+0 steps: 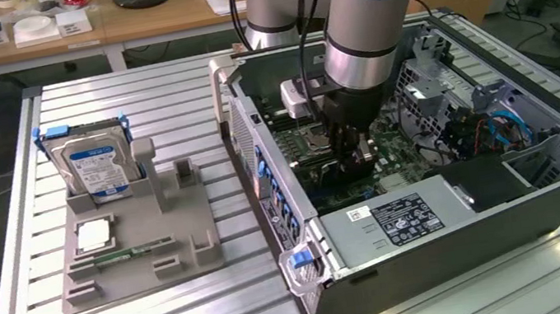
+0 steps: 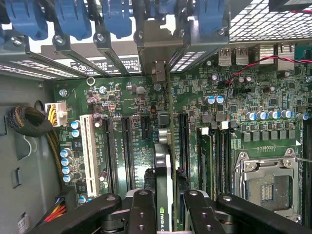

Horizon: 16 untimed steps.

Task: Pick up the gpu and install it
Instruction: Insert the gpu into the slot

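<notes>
The gpu (image 2: pixel 165 170) stands on edge over the motherboard (image 2: pixel 136 97) inside the open computer case (image 1: pixel 255 140). I see it end-on as a thin dark card. Its silver end bracket (image 2: pixel 157 48) sits against the case's rear slot openings. My gripper (image 2: pixel 168 202) is shut on the card, one black finger (image 2: pixel 141 209) on each side of its near end. In the exterior view the gripper (image 1: pixel 352 154) reaches straight down into the middle of the case, and the gpu is mostly hidden behind it.
Black expansion slots and a white slot (image 2: pixel 89 151) lie beside the card, with the CPU socket (image 2: pixel 265 187) on its other side. The power supply (image 1: pixel 406 217) fills the case's near corner. A grey fixture (image 1: pixel 195 257) outside holds a hard drive (image 1: pixel 94 164) and a memory stick (image 1: pixel 133 251).
</notes>
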{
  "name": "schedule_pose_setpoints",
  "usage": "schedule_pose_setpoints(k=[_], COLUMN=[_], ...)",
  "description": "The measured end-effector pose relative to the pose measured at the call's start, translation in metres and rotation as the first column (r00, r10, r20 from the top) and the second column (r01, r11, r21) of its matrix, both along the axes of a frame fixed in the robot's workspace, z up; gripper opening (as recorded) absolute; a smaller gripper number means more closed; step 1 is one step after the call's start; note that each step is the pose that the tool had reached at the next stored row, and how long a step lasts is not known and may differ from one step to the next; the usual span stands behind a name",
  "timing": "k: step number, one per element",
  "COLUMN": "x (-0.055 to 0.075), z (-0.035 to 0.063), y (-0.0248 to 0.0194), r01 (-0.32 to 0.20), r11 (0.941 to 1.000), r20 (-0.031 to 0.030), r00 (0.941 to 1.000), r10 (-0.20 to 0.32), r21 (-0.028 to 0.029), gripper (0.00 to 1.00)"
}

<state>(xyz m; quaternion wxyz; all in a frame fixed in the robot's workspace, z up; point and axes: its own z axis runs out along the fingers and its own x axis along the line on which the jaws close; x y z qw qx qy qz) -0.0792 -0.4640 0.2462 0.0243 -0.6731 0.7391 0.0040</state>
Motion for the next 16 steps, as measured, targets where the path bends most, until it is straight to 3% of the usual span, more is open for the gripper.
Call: schedule_pose_setpoints(k=[16], x=[-0.0008], z=[-0.0030], y=[0.0000], r01=[0.000], r11=[1.0000], r20=[0.0003], r00=[1.0000], r10=[0.000], r21=[0.0001], gripper=[0.27])
